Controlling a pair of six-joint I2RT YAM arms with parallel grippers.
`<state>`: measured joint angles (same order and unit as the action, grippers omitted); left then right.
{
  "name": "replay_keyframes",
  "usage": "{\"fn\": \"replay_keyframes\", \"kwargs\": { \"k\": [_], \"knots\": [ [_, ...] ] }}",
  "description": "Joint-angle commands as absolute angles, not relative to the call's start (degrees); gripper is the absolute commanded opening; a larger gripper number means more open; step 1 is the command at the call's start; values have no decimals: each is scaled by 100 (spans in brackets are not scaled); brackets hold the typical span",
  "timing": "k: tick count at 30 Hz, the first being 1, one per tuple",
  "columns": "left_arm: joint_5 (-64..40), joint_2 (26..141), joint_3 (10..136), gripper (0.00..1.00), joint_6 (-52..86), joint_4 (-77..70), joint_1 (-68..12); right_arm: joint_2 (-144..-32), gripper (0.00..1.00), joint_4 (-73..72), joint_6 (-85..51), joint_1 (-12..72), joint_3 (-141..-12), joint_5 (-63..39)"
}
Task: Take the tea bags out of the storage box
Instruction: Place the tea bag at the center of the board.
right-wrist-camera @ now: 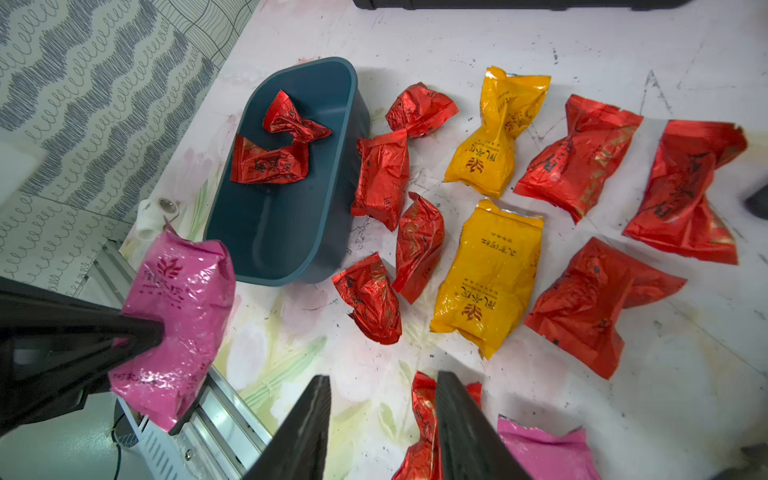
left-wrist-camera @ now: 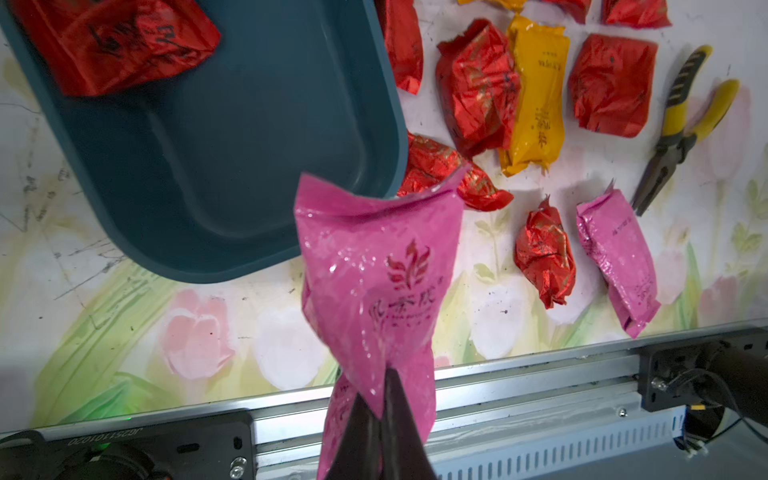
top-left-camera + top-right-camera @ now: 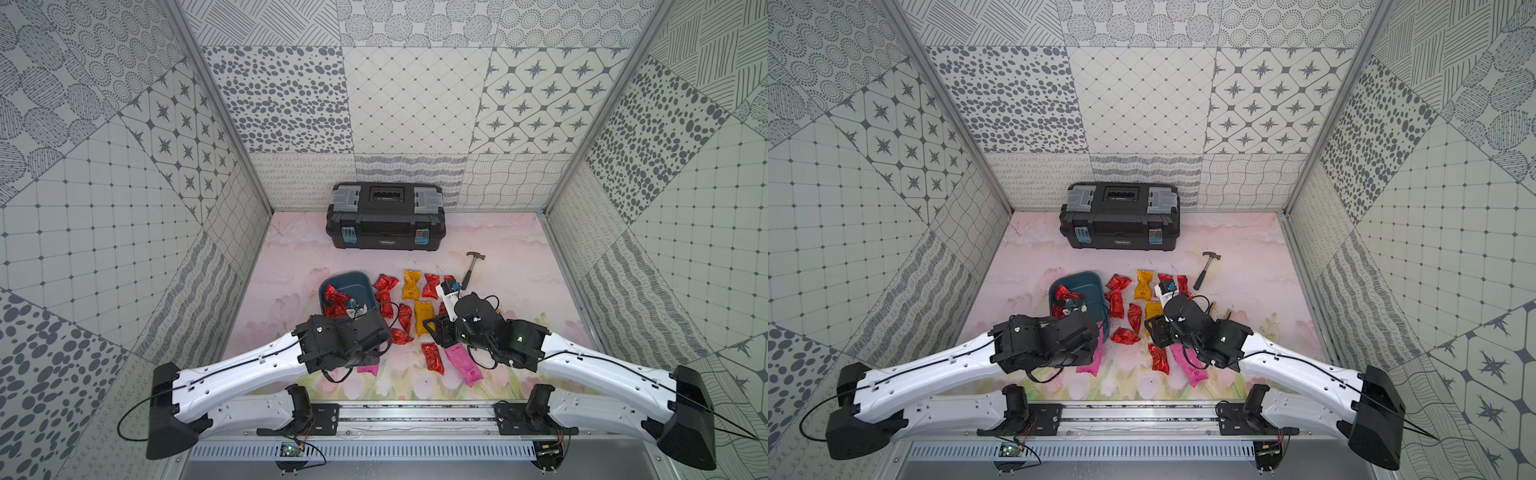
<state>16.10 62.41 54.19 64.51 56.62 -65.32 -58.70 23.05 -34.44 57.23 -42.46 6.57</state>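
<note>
In both top views, the storage box [image 3: 351, 284] is seen on the left part of the floral tabletop [image 3: 511, 286], with red tea bags [image 3: 335, 296] lying in it. More red and yellow tea bags [image 3: 410, 285] are spread on the tabletop just beside the box, toward the right. A black toolbox [image 3: 385, 216] stands at the back wall, and a hammer [image 3: 470, 268] lies near it to the right. The left arm is seen over the near end of the box, and a pink tea bag [image 3: 1093, 362] shows below its wrist.

In the left wrist view, the left gripper [image 2: 380, 424] is shown closed on the pink tea bag, which is held in the air in front of the near rim of the box. Yellow-handled pliers [image 2: 675, 133] lie past the spread sachets.

In the right wrist view, the right gripper [image 1: 382, 419] is shown parted and empty above the tabletop, with a red tea bag [image 1: 424, 428] lying between its fingers [image 1: 465, 432]. Two red tea bags are seen inside the box.
</note>
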Motion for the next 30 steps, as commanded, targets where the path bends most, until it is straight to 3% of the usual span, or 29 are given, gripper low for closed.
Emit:
{"fn": "replay_keyframes", "kwargs": {
  "k": [1, 20, 26, 30],
  "knots": [
    [2018, 6784, 5210, 1, 7272, 4529, -7266, -5529, 46, 2652, -3688, 5713, -4068, 717],
    [1413, 7903, 4148, 6, 7270, 1437, -7430, -5075, 46, 2786, -3821, 5713, -3671, 642],
    [1562, 7931, 4105, 18, 7434, 1615, -7432, -4960, 46, 2846, -3774, 5713, -3670, 666],
    [1884, 7600, 4452, 35, 7320, 2538, -7432, -4958, 46, 2865, -3683, 5713, -3737, 668]
  ]
}}
